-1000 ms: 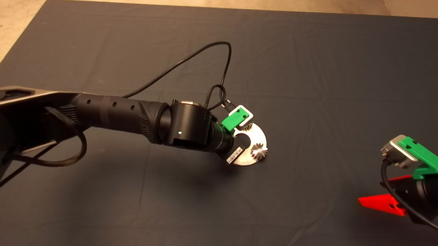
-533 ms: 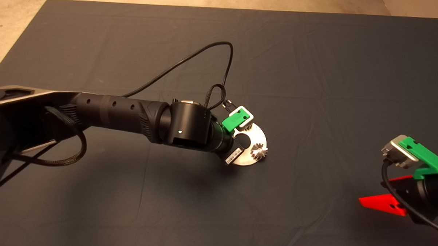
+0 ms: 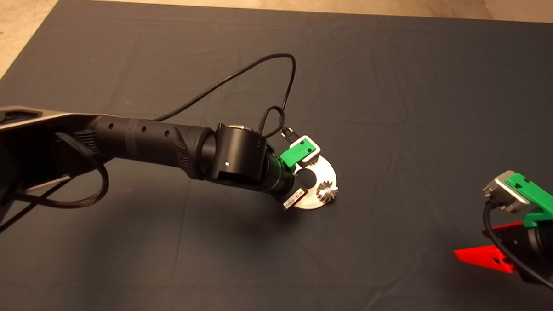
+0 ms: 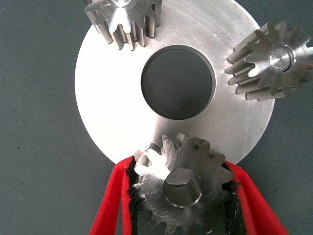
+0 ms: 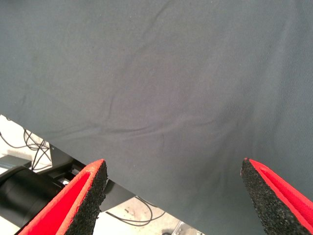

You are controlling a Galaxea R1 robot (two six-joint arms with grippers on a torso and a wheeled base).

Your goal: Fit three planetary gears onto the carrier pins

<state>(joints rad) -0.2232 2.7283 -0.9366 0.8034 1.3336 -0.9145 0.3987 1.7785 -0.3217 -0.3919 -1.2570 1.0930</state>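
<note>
The shiny round carrier plate (image 4: 112,98) lies on the dark mat and also shows in the head view (image 3: 329,175). Three planetary gears sit on it. One gear (image 4: 123,19) and a second gear (image 4: 273,61) each stand on a carrier pin (image 4: 279,55). My left gripper (image 4: 182,169) is shut on the third gear (image 4: 166,161), its pads touching both sides; a pin end (image 4: 182,188) shows in the gear's hole. In the head view the left wrist (image 3: 239,161) hides that gear; one gear (image 3: 326,192) shows. My right gripper (image 3: 478,240) is open and empty at the lower right.
A black cable (image 3: 242,76) loops above the left wrist over the mat. The right wrist view shows bare mat (image 5: 171,73) and, past its edge, cables and floor (image 5: 29,142).
My left wrist has crept very slightly to the left. The plate and gears have not moved. The right gripper has drifted a touch to the right.
</note>
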